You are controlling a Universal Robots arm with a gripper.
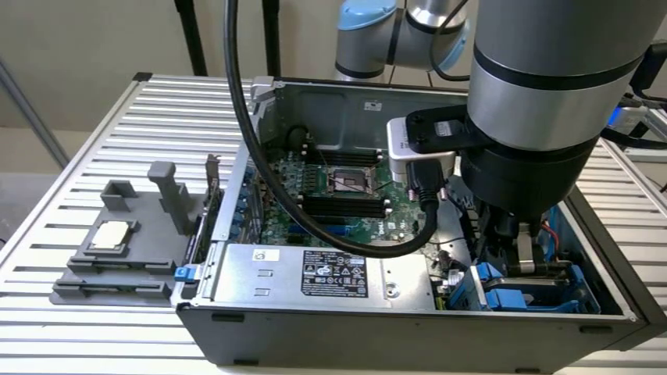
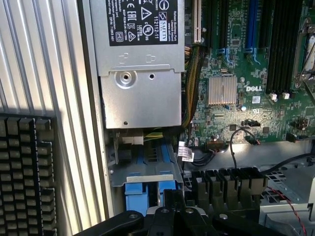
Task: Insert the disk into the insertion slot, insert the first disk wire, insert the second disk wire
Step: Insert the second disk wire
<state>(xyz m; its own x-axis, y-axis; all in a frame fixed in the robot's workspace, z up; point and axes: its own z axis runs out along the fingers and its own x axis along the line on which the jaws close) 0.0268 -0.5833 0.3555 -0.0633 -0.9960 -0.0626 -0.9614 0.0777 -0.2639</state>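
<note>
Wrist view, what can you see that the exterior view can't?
Wrist view's own: a small silver heatsink on the board. Exterior view's own: the robot arm and a grey holder carrying a chip. Shared: the silver power supply, green motherboard, and drive bay with blue plastic parts.

wall [image 1: 83, 35] was plain beige | worktop [image 1: 115, 117] was ribbed silver slats | floor [image 1: 19, 195] showed pale at the exterior view's left

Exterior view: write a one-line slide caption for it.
Robot arm's gripper, shut, reaches down into the open computer case at the blue-railed drive bay, beside the power supply.
</note>
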